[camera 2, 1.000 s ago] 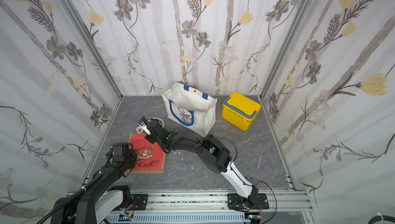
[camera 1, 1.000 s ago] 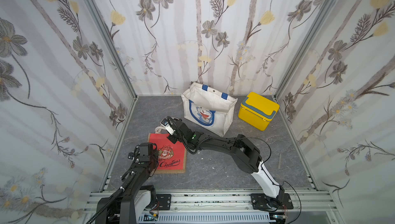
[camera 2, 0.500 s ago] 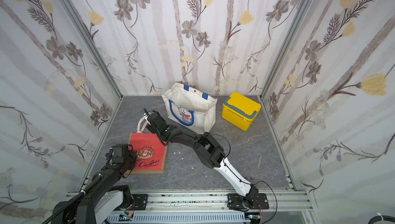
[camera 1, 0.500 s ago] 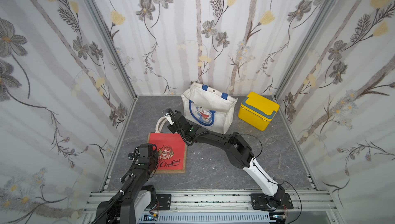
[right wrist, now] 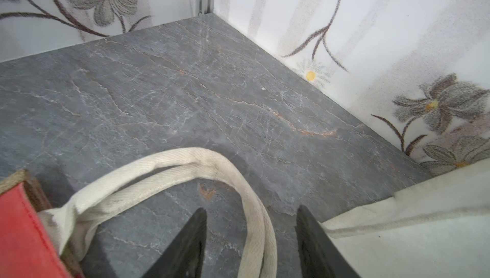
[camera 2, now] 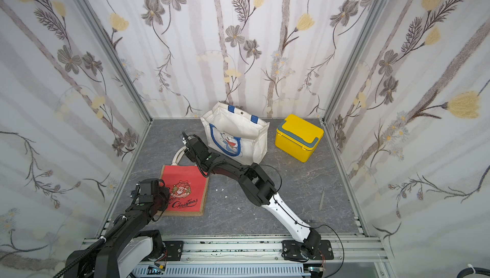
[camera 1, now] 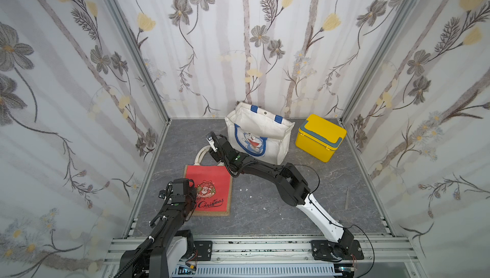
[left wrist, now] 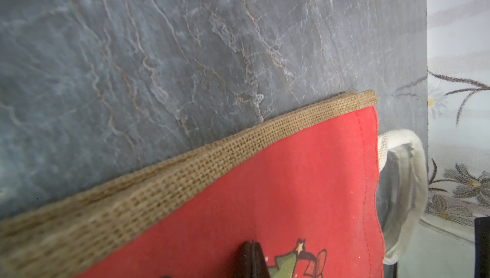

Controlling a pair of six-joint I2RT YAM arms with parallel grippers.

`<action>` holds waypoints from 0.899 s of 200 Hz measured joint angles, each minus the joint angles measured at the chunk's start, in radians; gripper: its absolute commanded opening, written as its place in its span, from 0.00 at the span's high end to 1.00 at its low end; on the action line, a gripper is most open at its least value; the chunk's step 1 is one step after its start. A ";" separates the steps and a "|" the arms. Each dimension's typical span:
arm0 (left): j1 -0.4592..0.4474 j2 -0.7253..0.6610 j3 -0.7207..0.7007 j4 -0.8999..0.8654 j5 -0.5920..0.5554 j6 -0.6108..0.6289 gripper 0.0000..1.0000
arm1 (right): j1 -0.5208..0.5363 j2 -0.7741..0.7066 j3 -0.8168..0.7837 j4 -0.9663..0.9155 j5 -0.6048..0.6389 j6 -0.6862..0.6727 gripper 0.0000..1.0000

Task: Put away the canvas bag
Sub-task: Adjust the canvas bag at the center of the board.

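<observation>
In both top views: right tool (camera 1: 213, 148) (camera 2: 188, 145) low over the grey desk (camera 1: 265, 205), with the white tote (camera 1: 262, 130) standing just beside it on the back-wall side. Yellow box (camera 1: 319, 138) past that tote, well apart from the tool. Red canvas bag (camera 1: 212, 186) flat on the desk just on the near side of this tool's tips, its cream handle (camera 1: 199, 154) looped beneath them. Left tool (camera 1: 193, 198) down at the bag's near-left edge, tips hidden under the wrist.

Left wrist view: left tool (left wrist: 252, 247) pressed shut, nothing between the fingers, tips over the bag's red face (left wrist: 291, 183). Burlap border off to one side, handle (left wrist: 405, 183) ahead past the bag's mouth.

Right wrist view: right tool (right wrist: 250, 209) spread wide, gripping nothing. One strand of the handle (right wrist: 185, 160) loose on the desk, running between the fingers. Bag's mouth corner (right wrist: 18, 226) outside one finger, tote cloth (right wrist: 411, 237) close against the other; touching or not, impossible to tell.
</observation>
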 measured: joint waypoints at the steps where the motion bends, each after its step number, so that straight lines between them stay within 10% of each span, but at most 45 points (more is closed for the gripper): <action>1: 0.000 0.000 0.000 0.000 0.000 0.000 0.94 | 0.000 0.000 0.000 -0.001 0.000 0.000 0.37; 51: 0.000 -0.030 0.067 -0.055 0.015 0.020 0.41 | 0.026 -0.115 -0.047 -0.060 0.018 0.043 0.00; 67: 0.000 -0.064 0.095 -0.089 0.012 0.044 0.01 | 0.037 -0.209 -0.150 -0.053 0.010 0.079 0.00; 180: -0.035 -0.291 0.298 -0.458 0.111 0.206 0.11 | 0.119 -0.689 -0.897 0.080 -0.026 0.397 0.00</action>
